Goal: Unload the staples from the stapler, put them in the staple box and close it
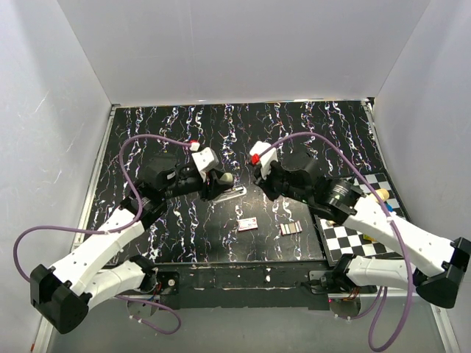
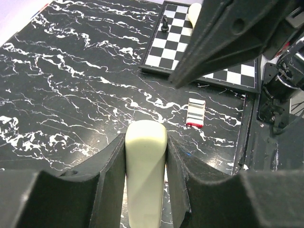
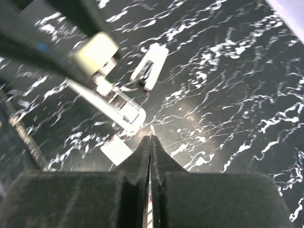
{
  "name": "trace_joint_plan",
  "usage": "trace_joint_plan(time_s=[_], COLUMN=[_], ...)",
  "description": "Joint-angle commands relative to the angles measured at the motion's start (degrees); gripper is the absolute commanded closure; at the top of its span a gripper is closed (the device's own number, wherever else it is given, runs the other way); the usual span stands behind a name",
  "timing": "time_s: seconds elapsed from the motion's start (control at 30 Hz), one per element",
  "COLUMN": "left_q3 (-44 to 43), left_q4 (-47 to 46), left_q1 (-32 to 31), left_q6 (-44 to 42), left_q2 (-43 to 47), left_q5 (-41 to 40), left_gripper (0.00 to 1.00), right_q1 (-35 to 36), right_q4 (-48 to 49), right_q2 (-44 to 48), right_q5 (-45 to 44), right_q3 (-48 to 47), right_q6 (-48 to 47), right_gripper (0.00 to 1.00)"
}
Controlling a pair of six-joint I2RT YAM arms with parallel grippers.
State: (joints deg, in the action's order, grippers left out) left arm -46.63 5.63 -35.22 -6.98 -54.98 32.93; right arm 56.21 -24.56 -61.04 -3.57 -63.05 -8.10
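My left gripper (image 1: 218, 181) is shut on the stapler (image 1: 234, 193) and holds it well above the table. In the left wrist view its cream top (image 2: 145, 166) sits tight between the jaws of the gripper (image 2: 145, 138). In the right wrist view the stapler (image 3: 118, 107) hangs open, with its metal tray showing. My right gripper (image 1: 260, 175) is just right of the stapler. Its jaws (image 3: 150, 138) are pressed together on nothing. Two staple strips (image 1: 248, 224) (image 1: 291, 229) lie on the table.
A chessboard (image 1: 360, 234) with a few pieces lies at the right front, also in the left wrist view (image 2: 209, 47). One loose strip shows in the left wrist view (image 2: 196, 112). White walls enclose the black marbled table (image 1: 169, 132).
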Motion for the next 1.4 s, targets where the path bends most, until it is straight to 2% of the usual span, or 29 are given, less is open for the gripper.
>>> trace_joint_plan(time_s=[0.0, 0.1, 0.2, 0.4, 0.67, 0.87, 1.37], left_q3=[-3.28, -5.57, -5.14, -5.93, -6.19, -7.33, -8.65], left_q4=[-2.20, -0.53, -2.72, -4.31, -8.00, -9.58, -14.15], left_q1=[0.07, 0.15, 0.07, 0.15, 0.15, 0.15, 0.15], left_q6=[4.77, 6.54, 8.74, 10.85, 13.22, 14.98, 19.02], left_q2=[-2.31, -5.04, -6.54, -9.53, -13.22, -16.12, -19.54], left_q5=[-4.09, -5.42, -6.12, -7.52, -9.99, -9.72, -18.86], left_gripper=[1.00, 1.00, 1.00, 1.00, 1.00, 1.00, 1.00], right_q1=[-1.88, -3.99, -4.70, -6.72, -7.16, -7.25, -7.78], right_q4=[12.24, 18.12, 25.59, 35.44, 41.60, 45.90, 53.64], right_q2=[-3.38, -5.58, -7.78, -8.75, -10.24, -13.93, -18.85], right_q5=[-10.75, -9.79, -11.01, -6.36, -0.74, -0.03, 3.13], right_q3=[-1.56, 0.37, 3.62, 10.13, 14.97, 17.34, 23.05], right_q6=[5.19, 7.57, 7.57, 10.38, 11.70, 11.79, 17.15], right_gripper=[0.99, 0.99, 0.99, 0.99, 0.99, 0.99, 0.99])
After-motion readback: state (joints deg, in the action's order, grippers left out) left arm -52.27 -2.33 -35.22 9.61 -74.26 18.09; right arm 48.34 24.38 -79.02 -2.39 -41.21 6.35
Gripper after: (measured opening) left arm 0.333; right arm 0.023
